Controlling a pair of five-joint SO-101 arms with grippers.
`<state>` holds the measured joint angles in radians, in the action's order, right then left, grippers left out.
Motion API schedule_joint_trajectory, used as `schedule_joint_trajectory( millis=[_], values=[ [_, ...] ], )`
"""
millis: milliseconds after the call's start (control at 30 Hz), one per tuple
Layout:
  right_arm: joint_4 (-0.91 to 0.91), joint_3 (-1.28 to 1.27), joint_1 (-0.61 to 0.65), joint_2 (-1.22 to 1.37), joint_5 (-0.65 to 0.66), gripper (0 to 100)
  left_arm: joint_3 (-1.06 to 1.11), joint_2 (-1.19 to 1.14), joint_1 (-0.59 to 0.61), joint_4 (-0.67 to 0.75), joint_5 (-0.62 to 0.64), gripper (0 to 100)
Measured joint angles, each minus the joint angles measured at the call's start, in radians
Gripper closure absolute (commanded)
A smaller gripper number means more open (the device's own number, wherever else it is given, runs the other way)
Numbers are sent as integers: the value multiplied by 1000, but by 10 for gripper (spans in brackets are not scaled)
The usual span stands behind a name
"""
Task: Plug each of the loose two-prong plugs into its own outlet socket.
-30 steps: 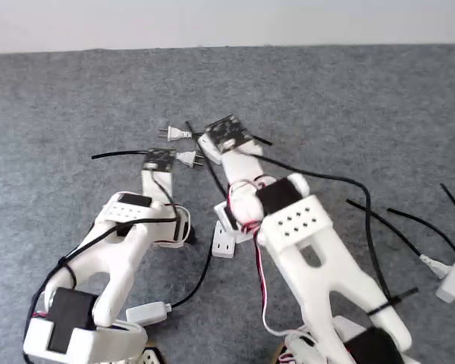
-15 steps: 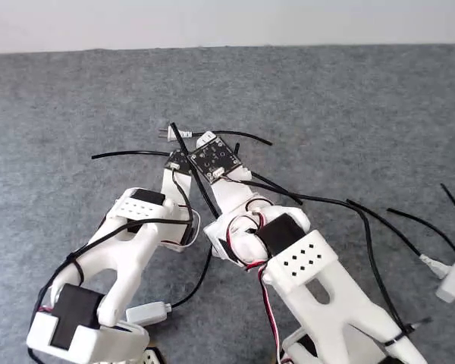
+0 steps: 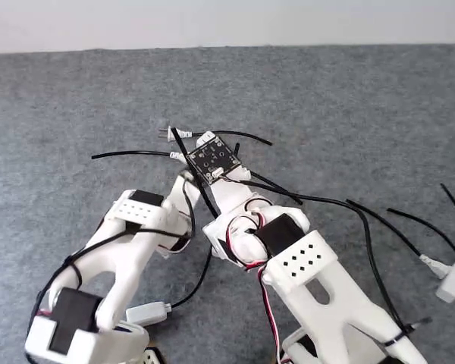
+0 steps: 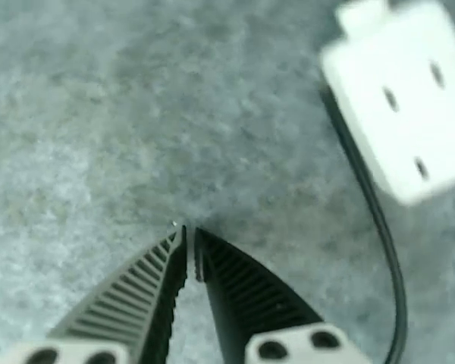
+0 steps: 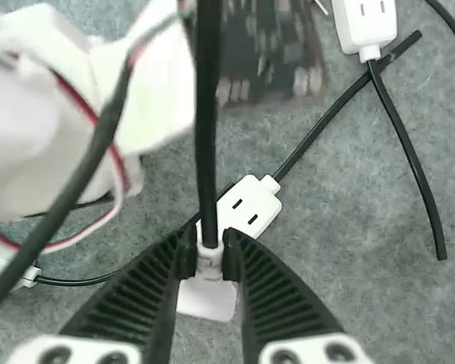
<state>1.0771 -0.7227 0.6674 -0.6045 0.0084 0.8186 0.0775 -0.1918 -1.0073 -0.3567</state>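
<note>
Over carpet, right hand grips plug lengthwise.

Grey covering lying beneath a pale wall

The grey covering is spreading flat over the whole table, from the near edge to the far one and from left to right. Its short, felt-like nap is showing lighter and darker flecks up close in both wrist views. The pale wall is running as a plain whitish band along the far side and is meeting the covering in a straight, nearly level line.
</note>
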Motion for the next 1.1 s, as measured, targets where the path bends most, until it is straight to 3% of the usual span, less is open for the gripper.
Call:
schedule_joint_trajectory(
  millis=[167,500,833,1100],
  values=[
    [-5,0,-3,0,0,990,109,117,0,9,-138,987],
    [-20,0,-3,0,0,990,229,275,-2,60,-158,987],
    [-51,0,-71,0,-89,990,242,288,-18,61,-212,987],
    [-124,0,-107,141,-164,990,244,290,69,199,9,987]
  ],
)
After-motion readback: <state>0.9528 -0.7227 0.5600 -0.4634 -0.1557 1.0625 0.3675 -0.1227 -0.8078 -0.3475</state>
